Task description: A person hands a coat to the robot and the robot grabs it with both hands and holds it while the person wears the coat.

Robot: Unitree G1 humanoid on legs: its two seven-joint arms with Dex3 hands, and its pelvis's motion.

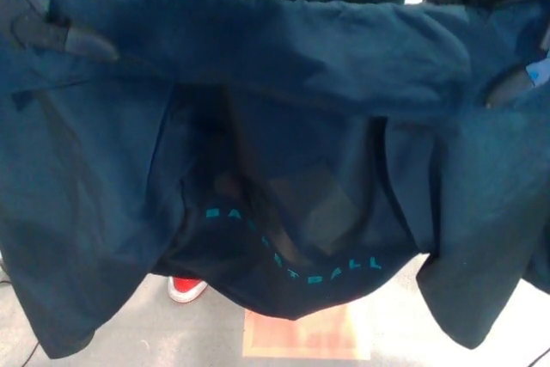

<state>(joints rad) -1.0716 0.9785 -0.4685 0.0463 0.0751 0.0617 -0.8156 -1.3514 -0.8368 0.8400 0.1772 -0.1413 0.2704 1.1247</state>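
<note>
Across the whole view, the dark coat (284, 152) hangs spread wide. Left hand (60, 27) grips its upper left edge, fingers closed on fabric. Right hand (507, 83) is mostly hidden by cloth; finger state cannot be determined. Below, a red shoe (185, 288) shows on the floor (172, 333).

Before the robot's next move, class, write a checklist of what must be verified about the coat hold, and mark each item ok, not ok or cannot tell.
1. Left robot hand on the coat: ok, dark fingers lie on the upper left edge.
2. Right robot hand on the coat: cannot tell, only a dark finger-like sliver shows among the folds.
3. Coat spread wide between both sides: ok, it spans the whole view.
4. Coat clear of the floor: cannot tell, since depth is unclear.
5. Person close to the coat: ok, a red shoe shows below the hem.
6. Person's arms in the sleeves: not ok, they hang empty.
</note>
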